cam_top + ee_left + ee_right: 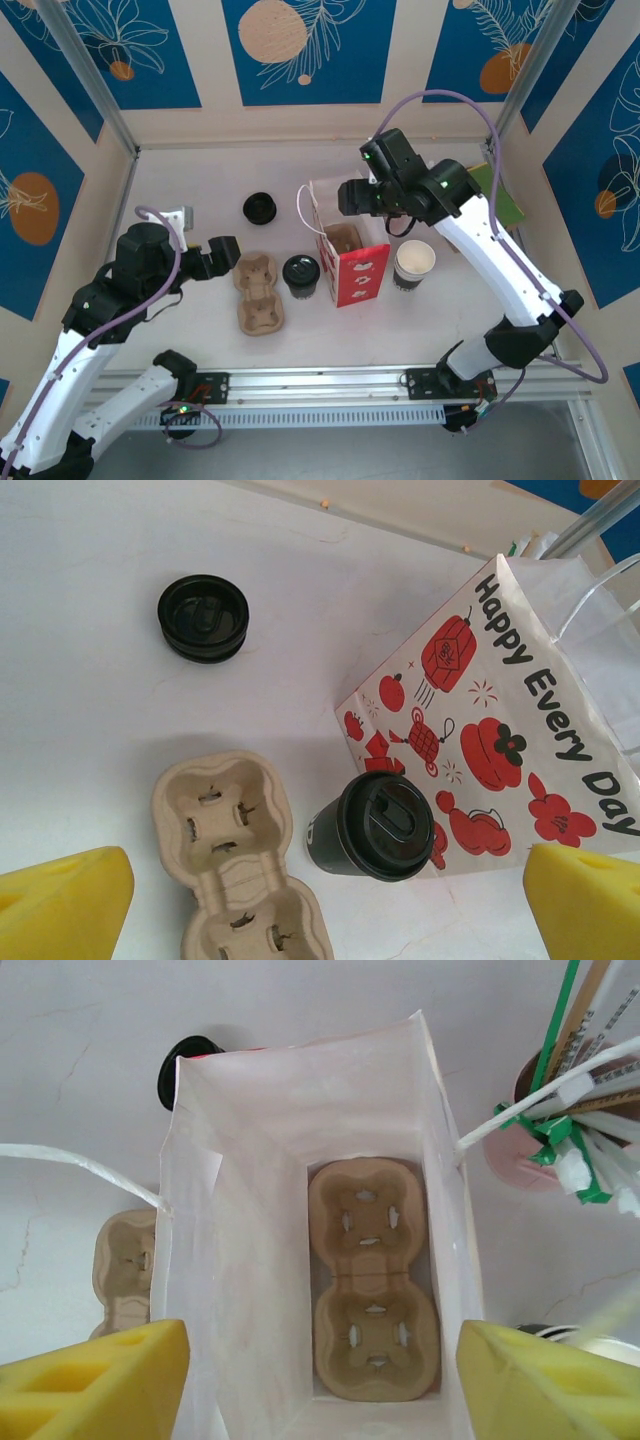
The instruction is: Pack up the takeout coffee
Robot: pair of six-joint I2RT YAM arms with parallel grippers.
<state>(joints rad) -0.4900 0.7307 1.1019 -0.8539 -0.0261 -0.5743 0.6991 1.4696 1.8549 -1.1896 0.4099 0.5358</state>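
Note:
The takeout coffee (301, 273), a dark cup with a black lid (385, 825), stands upright on the table against the left side of the red and white paper bag (350, 270). My left gripper (224, 256) hovers left of it, open and empty, its yellow fingers (62, 900) wide apart above the cup and a cardboard cup carrier (235, 870). My right gripper (348, 196) hangs over the bag's open mouth, open with nothing held (320, 1390). A second cup carrier (372, 1280) lies flat on the bag's floor.
A loose black lid (259, 208) lies on the table behind the carrier (258, 292). An open white cup without a lid (414, 264) stands right of the bag. A pink cup of stirrers (545, 1125) sits by the bag's right side. White string handles (70, 1165) stick out.

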